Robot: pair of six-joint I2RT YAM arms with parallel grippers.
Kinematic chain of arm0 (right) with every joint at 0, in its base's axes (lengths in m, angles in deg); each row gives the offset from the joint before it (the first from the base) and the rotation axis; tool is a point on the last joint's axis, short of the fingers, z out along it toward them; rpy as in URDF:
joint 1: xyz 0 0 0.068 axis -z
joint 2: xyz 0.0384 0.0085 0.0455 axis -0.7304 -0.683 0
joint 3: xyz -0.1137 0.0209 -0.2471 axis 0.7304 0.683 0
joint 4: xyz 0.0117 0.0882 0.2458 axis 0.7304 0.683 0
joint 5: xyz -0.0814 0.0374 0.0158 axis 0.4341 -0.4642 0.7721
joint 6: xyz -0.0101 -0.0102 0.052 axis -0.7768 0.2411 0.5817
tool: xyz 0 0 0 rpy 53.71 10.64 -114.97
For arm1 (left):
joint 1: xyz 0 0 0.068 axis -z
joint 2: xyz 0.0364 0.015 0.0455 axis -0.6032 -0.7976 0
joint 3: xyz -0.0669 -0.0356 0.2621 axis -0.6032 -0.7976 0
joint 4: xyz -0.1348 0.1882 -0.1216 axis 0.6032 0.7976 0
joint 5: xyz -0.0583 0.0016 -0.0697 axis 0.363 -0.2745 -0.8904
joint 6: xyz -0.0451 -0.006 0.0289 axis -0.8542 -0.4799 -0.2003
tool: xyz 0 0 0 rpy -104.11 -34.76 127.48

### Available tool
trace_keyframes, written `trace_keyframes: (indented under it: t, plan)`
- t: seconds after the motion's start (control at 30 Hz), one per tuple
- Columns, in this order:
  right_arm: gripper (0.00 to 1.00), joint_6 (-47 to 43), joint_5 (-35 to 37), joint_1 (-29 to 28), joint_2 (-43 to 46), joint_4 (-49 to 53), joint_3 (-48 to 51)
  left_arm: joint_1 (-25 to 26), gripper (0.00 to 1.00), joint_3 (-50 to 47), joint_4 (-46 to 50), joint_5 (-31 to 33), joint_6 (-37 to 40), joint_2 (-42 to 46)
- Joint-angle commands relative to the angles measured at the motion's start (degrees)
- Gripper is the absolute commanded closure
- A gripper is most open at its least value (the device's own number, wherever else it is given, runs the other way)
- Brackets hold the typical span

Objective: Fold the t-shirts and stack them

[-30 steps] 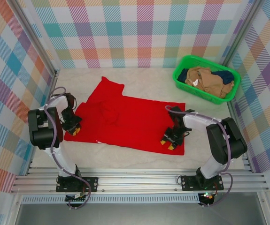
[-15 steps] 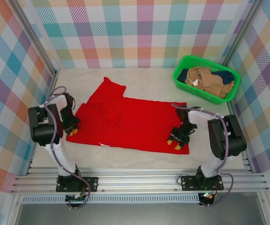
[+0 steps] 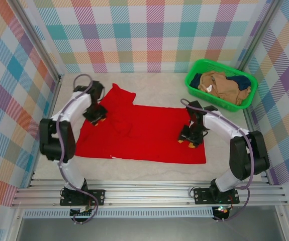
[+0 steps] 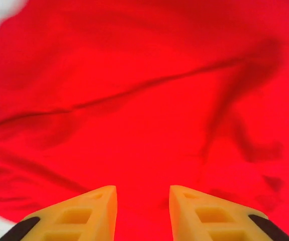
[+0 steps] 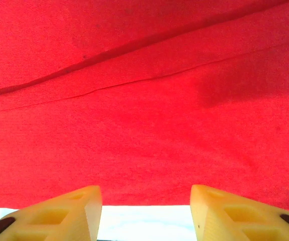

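The red t-shirt (image 3: pixel 144 138) is folded in half lengthwise on the table (image 3: pixel 154 88). The left claw (image 3: pixel 95 118) and right claw (image 3: pixel 190 141) are parted, empty, over it. Opposite edges should be pinched evenly, avoiding creases.

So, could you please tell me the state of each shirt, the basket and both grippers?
red t-shirt: folded in half lengthwise on the table, lightly wrinkled.
green basket: upright, holding two shirts.
tan t-shirt: crumpled in the basket.
dark navy t-shirt: crumpled, partly under it.
left gripper: open, empty, over red cloth.
right gripper: open, empty, at shirt edge.
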Motion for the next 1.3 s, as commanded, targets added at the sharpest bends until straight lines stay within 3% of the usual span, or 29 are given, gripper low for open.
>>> trace_keyframes:
  t: [0.0, 0.1, 0.23, 0.43, 0.6, 0.7, 0.83, 0.97, 1.27]
  plan:
    - [0.51, -1.30, 0.03, -0.20, -1.13, 0.43, -0.98, 4.28, 0.65, 8.01, 2.48, -0.87, -0.25, -8.31]
    - [0.51, -1.06, 0.08, -0.16, -0.51, -0.03, -0.90, 5.93, 0.64, 15.55, 8.73, 2.92, 0.77, -15.20]
    - [0.52, 0.01, -0.68, -0.13, 0.41, -1.16, 1.00, 7.25, 0.63, 17.31, 9.10, 7.28, 1.85, -17.80]
    - [0.53, 0.87, -1.40, -0.19, 1.35, -2.45, 3.12, 9.78, 0.62, 18.85, 9.31, 5.90, 2.23, -20.81]
    - [0.53, 0.48, -1.18, -0.18, 1.05, -2.54, 2.60, 12.84, 0.74, 18.11, 7.45, 3.14, 2.15, -20.85]
    - [0.53, 0.57, -1.36, -0.20, 1.05, -2.75, 2.68, 14.81, 0.75, 17.24, 5.27, 1.92, 2.17, -19.68]
    - [0.53, 0.76, -1.49, -0.20, 1.45, -2.98, 3.34, 16.33, 0.75, 15.99, 2.81, 0.49, 3.35, -17.55]
    - [0.53, 0.69, -1.49, -0.16, 2.19, -2.90, 3.95, 17.04, 0.70, 17.79, 6.96, 7.26, 5.51, -16.41]
    - [0.53, 0.95, -1.34, -0.20, 3.75, -2.63, 5.19, 18.97, 0.66, 16.36, 5.46, 5.48, 11.48, -18.25]
